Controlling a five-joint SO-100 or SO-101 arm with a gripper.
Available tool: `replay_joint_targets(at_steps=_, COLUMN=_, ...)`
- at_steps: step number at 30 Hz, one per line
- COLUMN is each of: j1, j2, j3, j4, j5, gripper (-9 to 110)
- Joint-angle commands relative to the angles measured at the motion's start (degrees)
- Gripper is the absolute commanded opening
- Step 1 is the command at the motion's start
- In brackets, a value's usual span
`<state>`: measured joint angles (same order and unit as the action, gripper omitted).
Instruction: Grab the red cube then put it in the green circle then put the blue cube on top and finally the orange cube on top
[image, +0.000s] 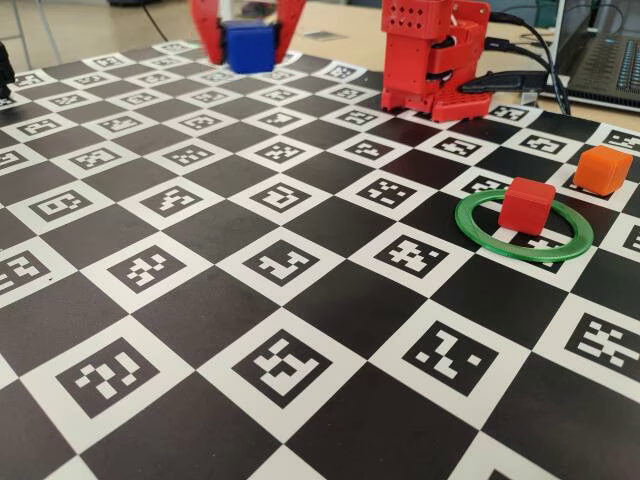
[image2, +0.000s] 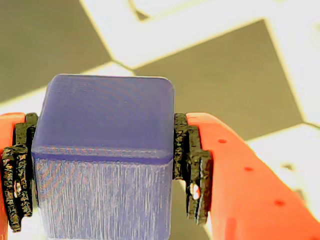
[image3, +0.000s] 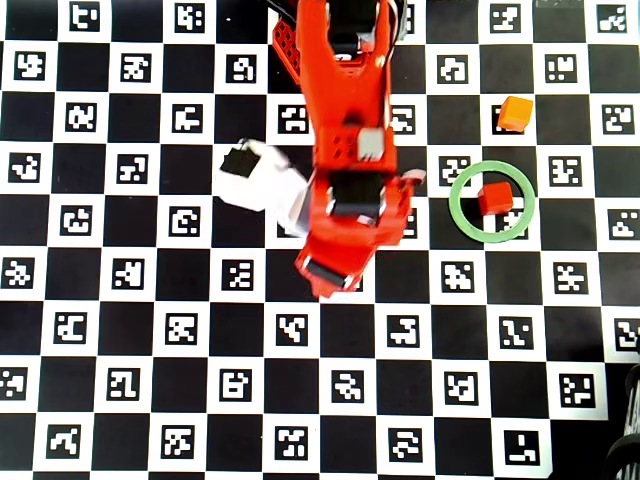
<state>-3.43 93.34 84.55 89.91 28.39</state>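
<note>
My red gripper (image: 248, 40) is shut on the blue cube (image: 249, 46) and holds it above the board at the far back of the fixed view. In the wrist view the blue cube (image2: 105, 150) fills the space between the black pads (image2: 192, 170) of the gripper (image2: 105, 170). The red cube (image: 526, 205) sits inside the green circle (image: 520, 256) on the right. The orange cube (image: 602, 170) stands just behind the ring. In the overhead view the red cube (image3: 494, 198) is in the green circle (image3: 455, 203), the orange cube (image3: 516, 113) lies beyond it, and the arm (image3: 345, 150) hides the blue cube.
The arm's red base (image: 430, 55) stands at the back of the black-and-white marker board (image: 300, 330), with cables and a laptop (image: 600, 60) to its right in the fixed view. A white wrist camera block (image3: 255, 180) sticks out to the left of the arm in the overhead view.
</note>
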Motion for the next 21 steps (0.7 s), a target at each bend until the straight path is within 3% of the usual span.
replay_joint_targets(at_steps=1, j1=-6.2, j2=8.3, j3=-0.5, j4=3.8, j5=1.7, gripper=4)
replay_joint_targets(at_steps=11, j1=-27.2, j2=10.3, j3=-2.3, j4=5.6, j5=9.7, gripper=4)
replay_joint_targets(at_steps=21, j1=-40.5, j2=-1.3, j3=-13.7, j4=5.8, j5=12.7, gripper=4)
